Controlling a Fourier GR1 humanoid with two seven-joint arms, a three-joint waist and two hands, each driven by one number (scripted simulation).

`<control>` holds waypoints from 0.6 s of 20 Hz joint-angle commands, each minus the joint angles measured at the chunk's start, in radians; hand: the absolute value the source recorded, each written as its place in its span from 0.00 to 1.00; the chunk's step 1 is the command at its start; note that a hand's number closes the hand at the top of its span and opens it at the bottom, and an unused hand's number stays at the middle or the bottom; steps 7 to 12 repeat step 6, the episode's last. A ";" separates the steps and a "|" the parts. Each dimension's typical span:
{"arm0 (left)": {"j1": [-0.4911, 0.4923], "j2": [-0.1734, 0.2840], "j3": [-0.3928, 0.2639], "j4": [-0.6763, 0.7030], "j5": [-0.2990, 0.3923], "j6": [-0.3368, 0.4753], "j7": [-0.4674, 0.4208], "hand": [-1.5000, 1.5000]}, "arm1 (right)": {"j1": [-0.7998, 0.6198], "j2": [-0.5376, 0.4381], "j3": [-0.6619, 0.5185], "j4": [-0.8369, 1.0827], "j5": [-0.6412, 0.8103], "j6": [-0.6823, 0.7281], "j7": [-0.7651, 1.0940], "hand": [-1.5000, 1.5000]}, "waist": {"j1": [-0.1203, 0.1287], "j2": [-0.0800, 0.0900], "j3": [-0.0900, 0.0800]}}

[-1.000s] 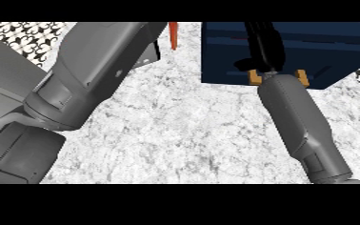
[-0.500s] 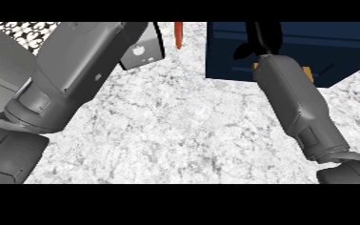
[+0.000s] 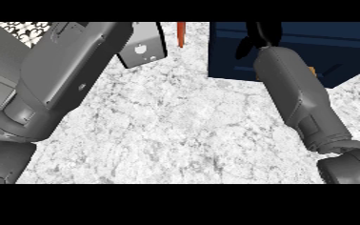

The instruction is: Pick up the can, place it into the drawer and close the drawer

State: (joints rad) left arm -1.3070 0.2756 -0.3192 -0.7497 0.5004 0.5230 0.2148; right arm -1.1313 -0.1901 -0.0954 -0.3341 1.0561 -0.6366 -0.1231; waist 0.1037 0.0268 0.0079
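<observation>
You can't see the can anywhere, so it may lie in the dark blue drawer [image 3: 295,52], where your right hand [image 3: 256,40] reaches, finger state impossible to tell, while your left hand is out of view.

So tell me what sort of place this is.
Probably a kitchen counter: a white marbled worktop, a dark blue drawer unit at the upper right, and the robot's grey forearms reaching over it. The right hand shows against the blue.
</observation>
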 commanded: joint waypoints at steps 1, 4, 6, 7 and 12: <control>0.005 0.043 0.006 -0.061 0.006 -0.015 0.044 0.00 | -0.084 0.016 -0.081 -0.033 -0.096 -0.020 -0.065 0.00 | 0.023 -0.011 -0.005; 0.067 0.047 0.003 -0.095 0.007 -0.027 0.023 0.00 | -0.126 0.007 -0.105 -0.021 -0.114 0.010 -0.074 0.00 | 0.022 -0.009 -0.006; 0.089 0.058 0.001 -0.142 0.005 -0.016 0.035 0.00 | -0.088 0.033 -0.107 -0.004 -0.114 -0.024 -0.108 0.00 | 0.015 -0.013 -0.006; 0.089 0.058 0.001 -0.142 0.005 -0.016 0.035 0.00 | -0.088 0.033 -0.107 -0.004 -0.114 -0.024 -0.108 0.00 | 0.015 -0.013 -0.006; 0.089 0.058 0.001 -0.142 0.005 -0.016 0.035 0.00 | -0.088 0.033 -0.107 -0.004 -0.114 -0.024 -0.108 0.00 | 0.015 -0.013 -0.006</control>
